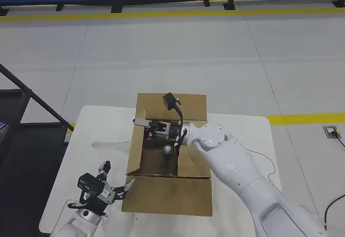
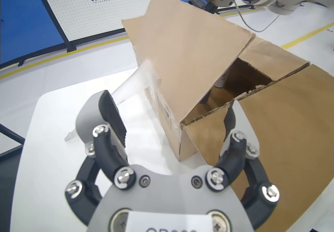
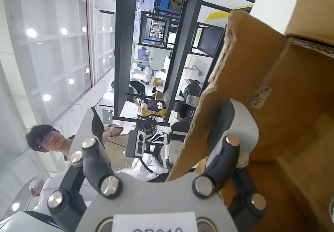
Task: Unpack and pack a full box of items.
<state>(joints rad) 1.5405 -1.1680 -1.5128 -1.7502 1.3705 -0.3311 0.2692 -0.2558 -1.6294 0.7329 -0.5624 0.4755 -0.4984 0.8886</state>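
The cardboard box (image 1: 167,195) sits in the middle of the white tabletop (image 1: 243,136), toward its far edge, with its flaps opened out. Its left flap (image 3: 234,73) stands nearly upright. The right gripper (image 3: 159,118) straddles that flap with its fingers apart, one inside the box and one outside, so nothing is clamped. If the fingers close off-centre or the arm then pulls sideways, the light box will likely slide or tip instead of the flap folding at its crease. The flap's corrugated edge already looks ragged, so it could tear further. The left gripper (image 2: 168,102) hangs near the tabletop's near-left corner, just beside the box's near-left corner. Its fingers are also spread and touch nothing, so the box is not braced against a pull. A small round grey item (image 1: 168,150), too small to identify, lies inside the box close to the right wrist, and a deeper reach could knock it. A pale translucent object (image 2: 130,87) lies on the tabletop against the box's left wall, and a sliding box would push it along.
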